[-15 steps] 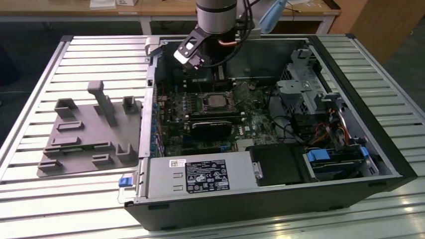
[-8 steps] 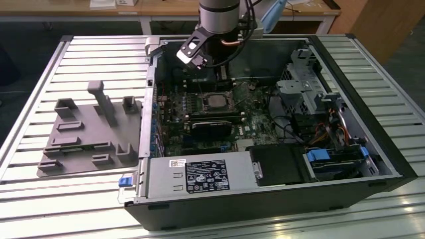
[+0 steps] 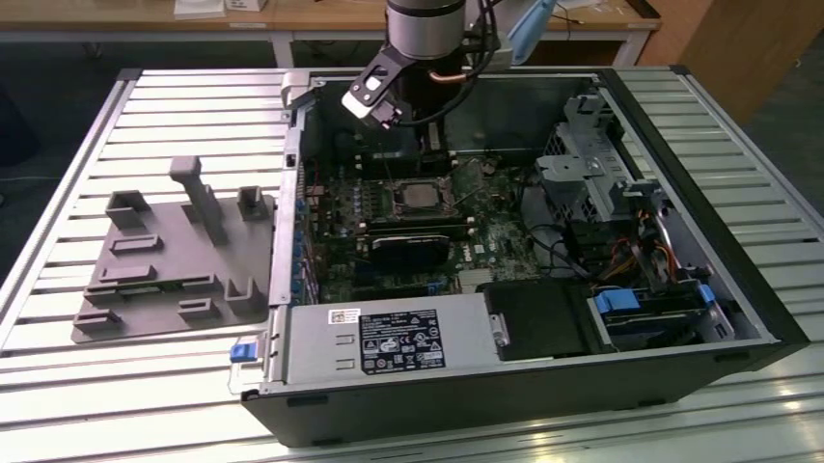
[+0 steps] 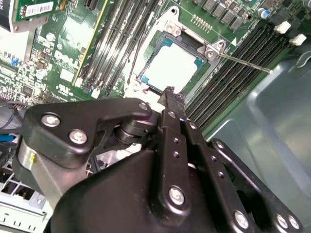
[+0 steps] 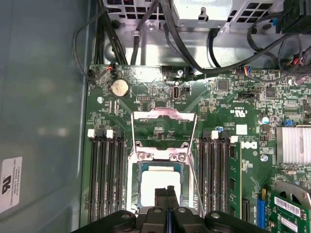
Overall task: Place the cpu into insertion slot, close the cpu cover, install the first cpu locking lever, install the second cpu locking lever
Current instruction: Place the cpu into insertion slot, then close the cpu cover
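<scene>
Pincer fingers are seen pressed together with nothing gripped, their tips poised over one edge of the cpu in the second wrist view; contact cannot be judged. The cpu is seated flat in the insertion slot, its silvery top bared. The cpu cover is swung open beyond the slot's hinge side, and a thin locking lever is raised and free. Long black memory slots are ranged on either side of the slot on the green motherboard. In the exterior view the arm is reached into the open computer case from twelve o'clock. A grey moulded fixture is laid on the slatted bench at nine o'clock of the case.
</scene>
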